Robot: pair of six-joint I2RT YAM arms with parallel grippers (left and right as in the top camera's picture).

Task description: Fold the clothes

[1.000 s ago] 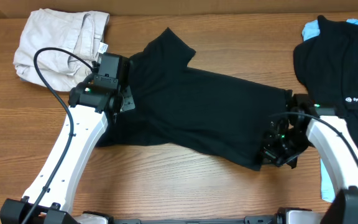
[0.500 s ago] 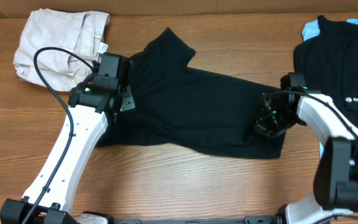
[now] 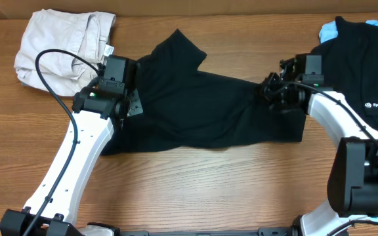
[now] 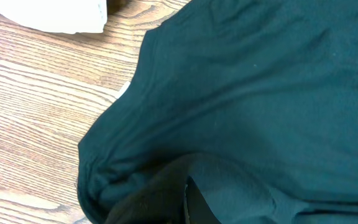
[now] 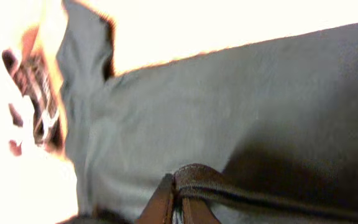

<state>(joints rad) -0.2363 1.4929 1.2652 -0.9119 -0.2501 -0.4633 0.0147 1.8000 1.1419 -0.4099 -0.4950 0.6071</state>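
We are midway through a fold of the black T-shirt, which lies spread on the table between our two grippers. The right gripper is closed tight on the shirt's hem end. In its wrist view the jaws meet on a pinched ridge of dark cloth, and the rest of the shirt stretches away ahead of the fingers. The left gripper sits at the opposite end, by the sleeve. In its wrist view the cloth gathers toward the fingers and the jaws look narrow, closed on a bunched edge, though little of them shows.

Just to the outer side of the right gripper lies the black logo shirt, with the light blue garment showing at its edge. On the outer side of the left gripper are the beige trousers, apart from what we hold.

We judge the step in hand to be carrying the hem over the body of the shirt. The next move calls for the right gripper to lay its pinch down flat at the shirt's far long edge, edges matched, while the left anchors its end so the cloth does not slide. We should steer wide of the logo shirt beside the right gripper and watch for creases under the fold.
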